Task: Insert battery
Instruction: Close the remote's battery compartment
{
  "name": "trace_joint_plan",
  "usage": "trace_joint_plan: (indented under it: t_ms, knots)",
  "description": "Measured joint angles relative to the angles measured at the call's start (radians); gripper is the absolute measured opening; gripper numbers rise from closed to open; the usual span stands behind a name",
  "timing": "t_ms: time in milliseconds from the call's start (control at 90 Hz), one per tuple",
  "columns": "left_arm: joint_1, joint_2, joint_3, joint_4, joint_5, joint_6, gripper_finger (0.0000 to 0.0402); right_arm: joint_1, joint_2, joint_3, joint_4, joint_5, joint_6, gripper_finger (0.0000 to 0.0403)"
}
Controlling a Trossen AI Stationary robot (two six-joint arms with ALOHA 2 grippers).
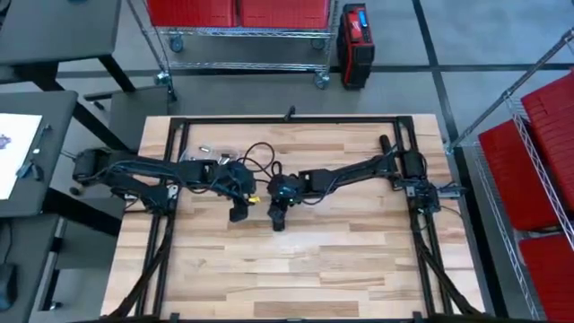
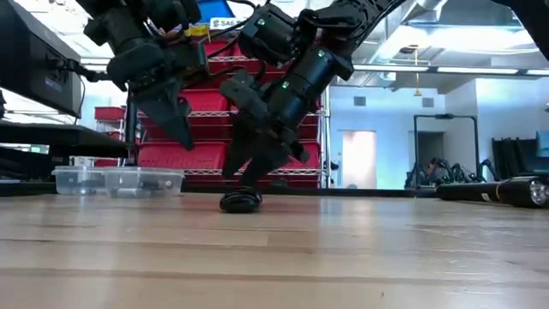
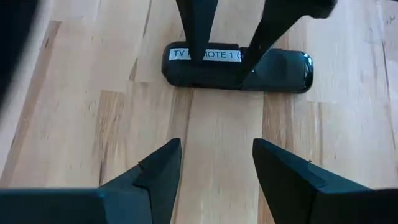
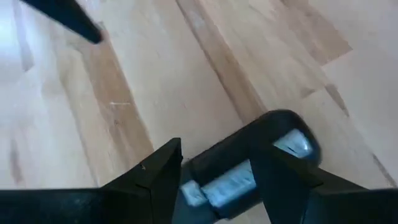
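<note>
Remote [image 3: 236, 65] lain flat on table [image 1: 296, 260], straddled by right gripper [image 4: 214, 171], fingers apart, not clamped. Left gripper [image 3: 214, 165] held just left of it, raised, fingers apart, nothing carried. Step judged: securing remote. Next: right fingers to be closed; battery not seen. Beyond both grippers, clear plastic boxes and a black flashlight; edges well apart.

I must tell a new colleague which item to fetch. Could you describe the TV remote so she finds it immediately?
On the wooden table, look near the middle, under the right gripper. The TV remote lies there flat, black and oblong. Its white printed label sets it apart.
</note>
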Motion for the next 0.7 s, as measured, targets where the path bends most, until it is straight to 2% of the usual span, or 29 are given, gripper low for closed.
trace_joint_plan:
  t_ms: [489,700]
  knots:
    - [0.000,0.000,0.001,-0.001,0.000,0.004,0.0179,0.000,-0.001,0.024,-0.218,-0.010,0.007,0.0178]
    - [0.000,0.014,0.001,0.004,0.000,0.010,0.0179,-0.004,0.012,0.017,-0.176,-0.014,0.016,0.0178]
